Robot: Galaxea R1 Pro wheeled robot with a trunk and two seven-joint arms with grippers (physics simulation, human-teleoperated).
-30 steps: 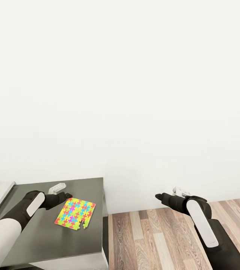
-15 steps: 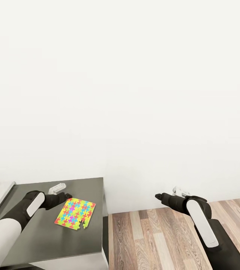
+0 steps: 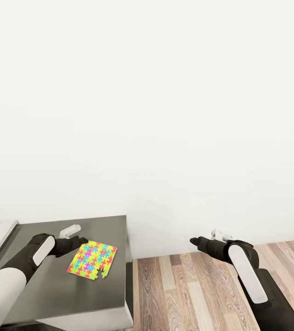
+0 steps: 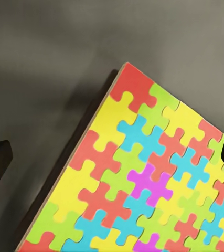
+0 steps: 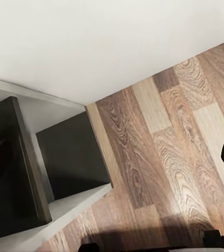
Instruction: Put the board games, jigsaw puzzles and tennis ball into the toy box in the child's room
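one jigsaw puzzle [image 3: 92,260], one dark cabinet [image 3: 50,294], two arms

Puzzle [image 4: 153,178] cut off by frame edges in left wrist view; left gripper [image 4: 112,155] fingertips barely in; counter [image 3: 46,294] runs off head view's left edge.

A jigsaw puzzle [image 3: 92,262] is seen lying flat on a dark grey cabinet [image 3: 50,294]. The left gripper [image 3: 83,240] is held at its far corner. The right gripper [image 3: 193,240] is held above the wood-plank floor [image 3: 188,294].
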